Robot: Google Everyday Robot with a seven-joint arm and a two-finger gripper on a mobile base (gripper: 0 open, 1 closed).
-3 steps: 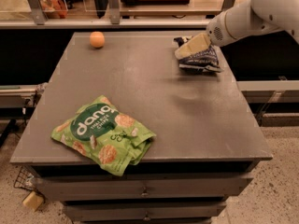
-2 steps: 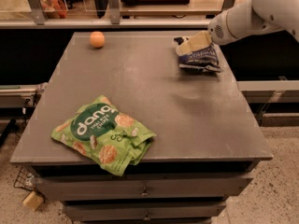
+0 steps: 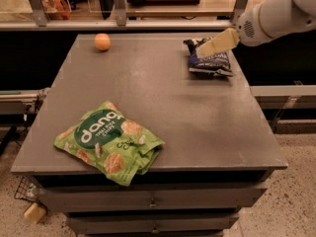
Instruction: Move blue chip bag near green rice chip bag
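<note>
The blue chip bag (image 3: 211,62) lies crinkled on the grey table (image 3: 163,102) at its far right, dark navy with white lettering. My gripper (image 3: 203,50) reaches in from the upper right on a white arm (image 3: 269,16). It sits at the bag's far edge and covers part of it. I cannot tell whether it touches the bag. The green rice chip bag (image 3: 109,142) lies flat at the table's front left, its dark "dang" circle facing up, far from the blue bag.
An orange ball (image 3: 102,42) sits at the table's far left. Drawers (image 3: 153,201) run below the front edge. A rail and glass partition (image 3: 118,19) stand behind the table. A lower shelf (image 3: 281,95) lies to the right.
The gripper has shifted only slightly over the blue chip bag. Both bags and the orange ball lie where they were.
</note>
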